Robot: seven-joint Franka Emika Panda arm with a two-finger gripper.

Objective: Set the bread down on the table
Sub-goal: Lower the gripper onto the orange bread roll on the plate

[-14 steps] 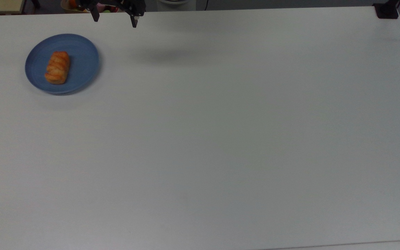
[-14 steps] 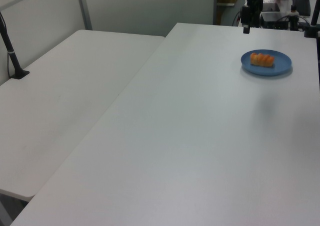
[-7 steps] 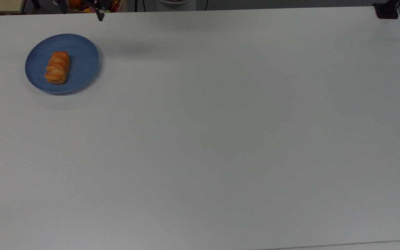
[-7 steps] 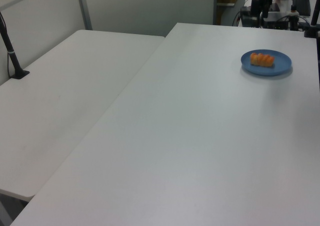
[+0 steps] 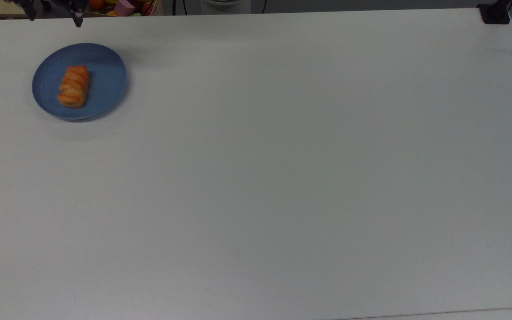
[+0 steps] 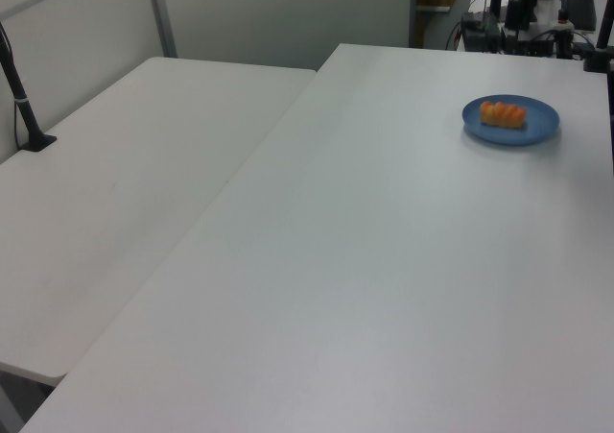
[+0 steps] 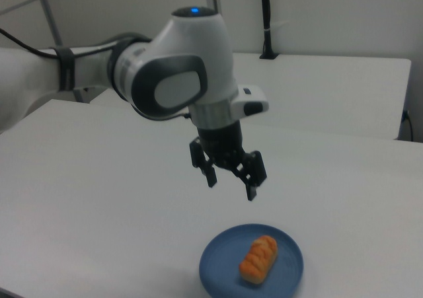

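White matte table (image 5: 282, 178) is bearing one round blue plate (image 7: 218, 271). One ridged glossy bread (image 7: 258, 258) is lying on it. One gripper (image 7: 231, 179) is hanging above, fingers spread, holding nothing.

Golden-orange ridged bread (image 5: 74, 86), blue plate (image 5: 105, 66), white table (image 5: 282, 178), seemingly black gripper (image 7: 232, 178).
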